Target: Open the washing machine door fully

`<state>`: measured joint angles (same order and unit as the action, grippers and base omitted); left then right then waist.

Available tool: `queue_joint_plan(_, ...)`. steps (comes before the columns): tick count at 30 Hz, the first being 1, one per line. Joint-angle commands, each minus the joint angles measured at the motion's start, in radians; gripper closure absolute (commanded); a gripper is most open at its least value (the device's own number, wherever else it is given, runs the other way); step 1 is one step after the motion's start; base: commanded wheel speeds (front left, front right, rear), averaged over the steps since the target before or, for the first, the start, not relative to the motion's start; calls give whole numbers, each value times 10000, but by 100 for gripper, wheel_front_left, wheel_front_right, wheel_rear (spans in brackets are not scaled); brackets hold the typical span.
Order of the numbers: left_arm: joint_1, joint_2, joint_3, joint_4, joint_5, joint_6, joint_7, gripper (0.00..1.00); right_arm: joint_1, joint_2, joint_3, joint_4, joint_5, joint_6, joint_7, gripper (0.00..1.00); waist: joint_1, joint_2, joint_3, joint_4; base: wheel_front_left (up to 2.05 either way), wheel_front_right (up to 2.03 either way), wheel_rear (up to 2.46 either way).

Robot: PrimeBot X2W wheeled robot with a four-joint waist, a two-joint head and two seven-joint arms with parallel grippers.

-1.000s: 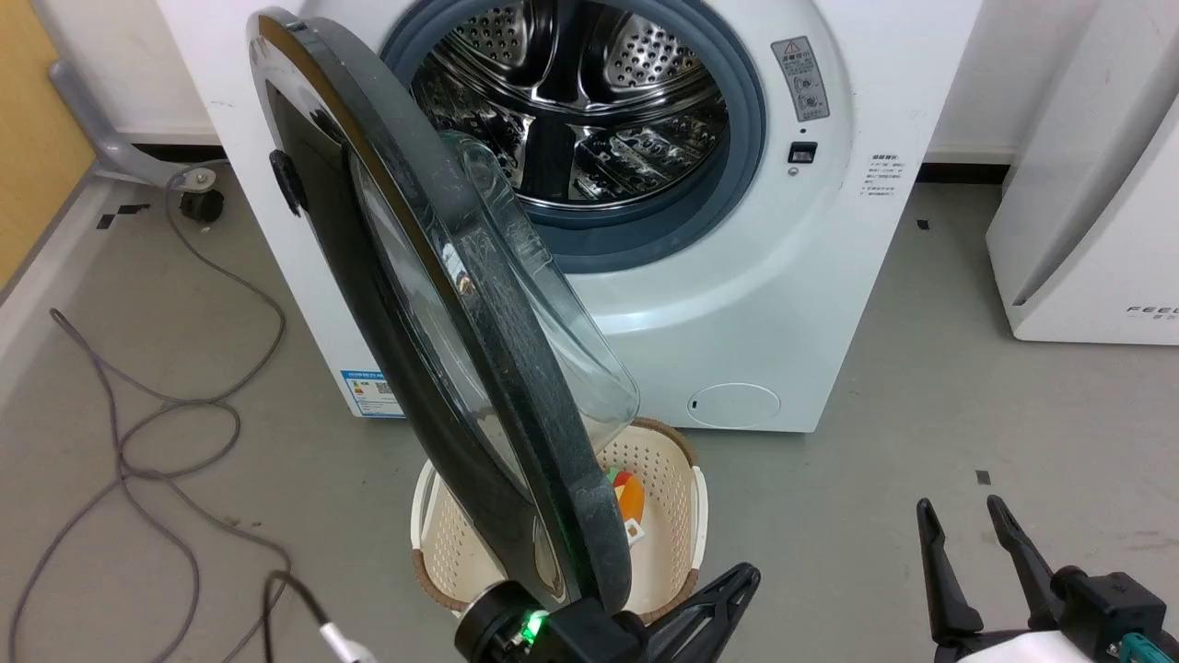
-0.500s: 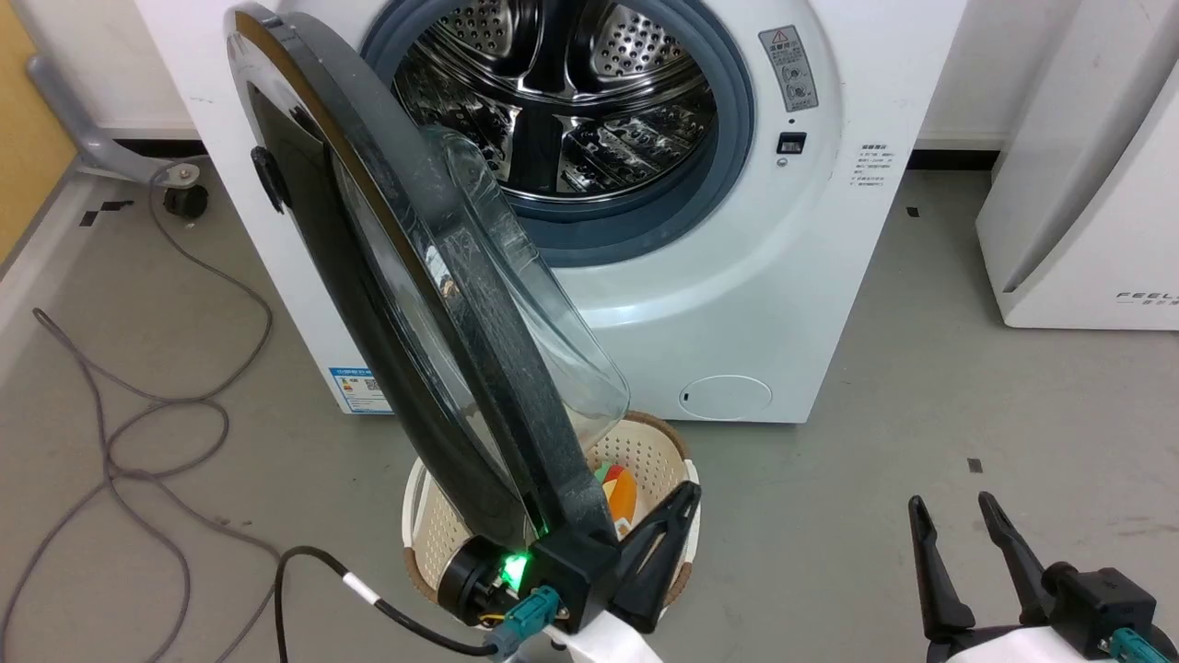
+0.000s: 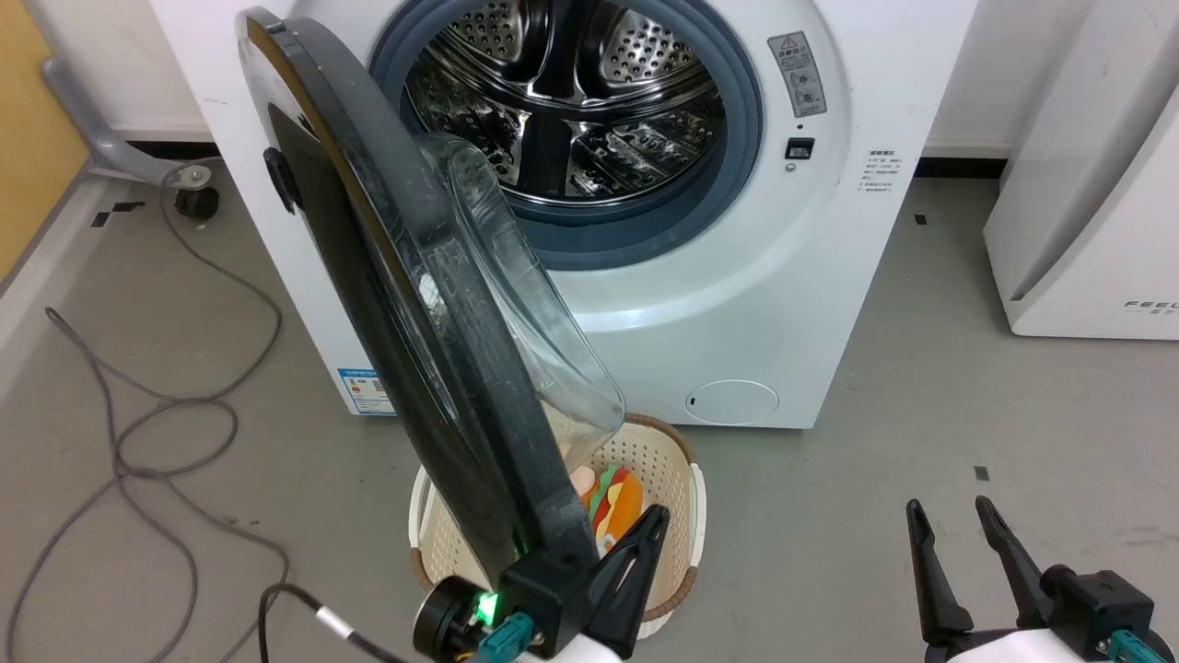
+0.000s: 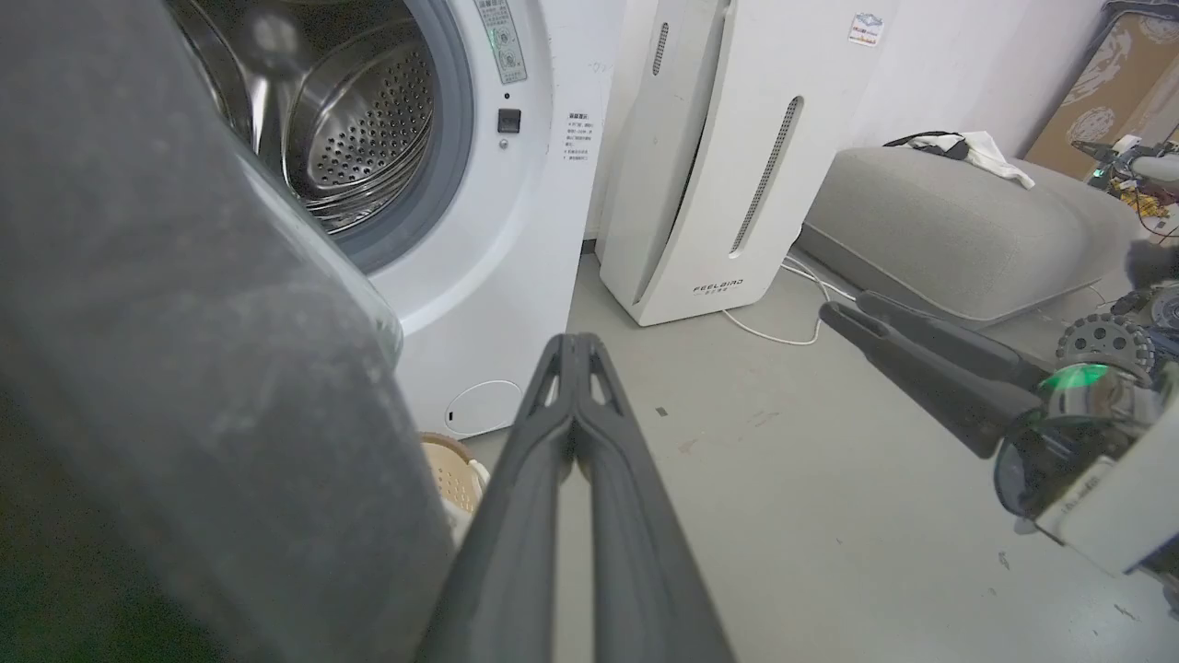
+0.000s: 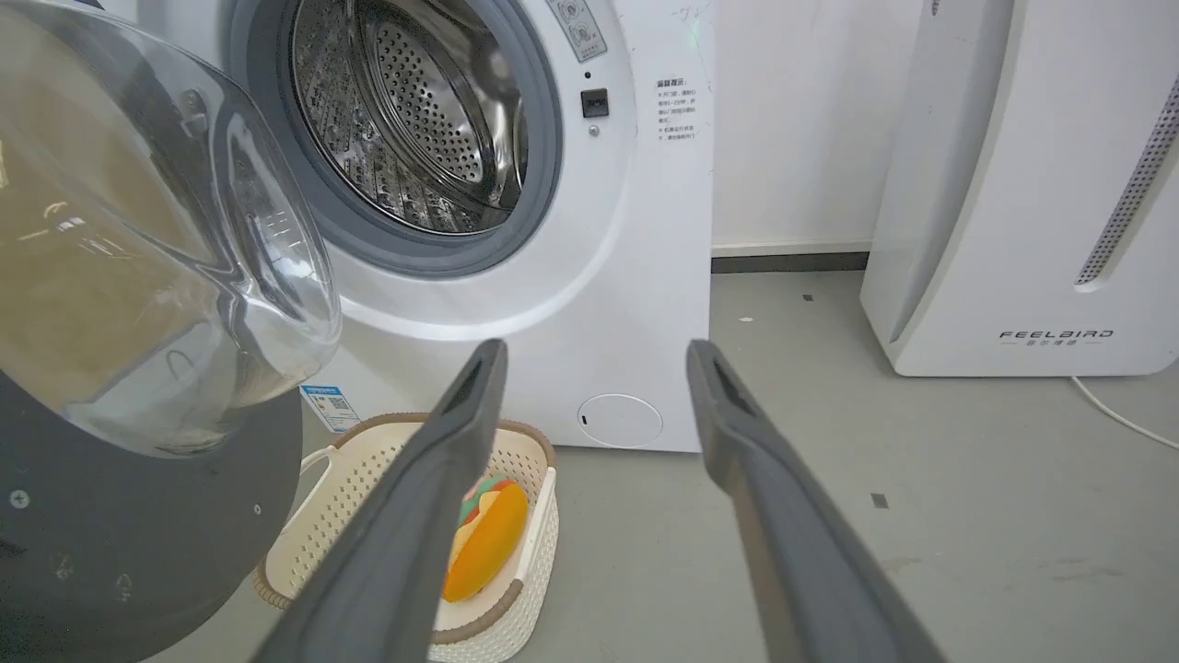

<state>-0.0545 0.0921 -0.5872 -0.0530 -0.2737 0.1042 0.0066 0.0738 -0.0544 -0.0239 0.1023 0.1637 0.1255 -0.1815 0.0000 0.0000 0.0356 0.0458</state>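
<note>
Left hand (image 3: 656,517): fingers pressed together with nothing between them, low at the door's bottom rim.
Door (image 3: 461,359): just left of the left hand. Its lower rim meets the hand's base, but I cannot tell whether they touch. It is swung out from the washer and nearly edge-on in the head view, wide open. In the left wrist view its matte inner face (image 4: 184,322) is close beside the fingers (image 4: 573,368).
Glass bowl (image 3: 525,304): bulges from the door's inner face, ahead of and above the left hand.
Basket (image 3: 686,479): on the floor beneath the left fingers, in front of the washer, with a bright soft toy (image 3: 612,493) inside.
Washer (image 3: 737,304): ahead of both hands, its mouth uncovered, with the steel drum (image 3: 571,101) and grey ring (image 3: 732,175) exposed.
Right hand (image 3: 949,508): fingers spread and empty, well right of the left hand, over bare floor (image 3: 875,516).
White appliance (image 3: 1087,230): ahead and right of the right hand, apart from the washer.
Cable (image 3: 138,414): looped on the floor, well left of the left hand, past the door.
</note>
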Motion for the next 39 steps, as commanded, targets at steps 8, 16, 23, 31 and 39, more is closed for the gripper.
queue_joint_plan(8, 1007, 379, 497, -833, -178, 670, -38, 100, 62, 41, -45, 47, 96, 52, -67, 0, 0, 0, -108, 366, 0, 0, 0)
queue_joint_plan(16, 1678, 666, 707, -1488, -114, 1128, 19, 100, 183, 41, -58, -110, 26, 52, 6, 0, 0, 0, -151, 980, 0, 0, 0)
queue_joint_plan(23, 2086, 807, 1006, -1872, -53, 1574, -92, 100, 294, 41, -208, -277, -46, 52, 93, 0, 0, 0, -129, 1879, 0, 0, 0)
queue_joint_plan(31, 2299, 1009, 1695, -2090, -65, 2035, -538, 100, 367, 41, -437, -552, -109, 52, 213, 0, 0, 0, -37, 3034, 0, 0, 0)
queue_joint_plan(39, 2305, 1321, 2714, -1768, -399, 2294, -1010, 100, 353, 41, -432, -763, -182, 52, 332, 0, 0, 0, -71, 3582, 0, 0, 0)
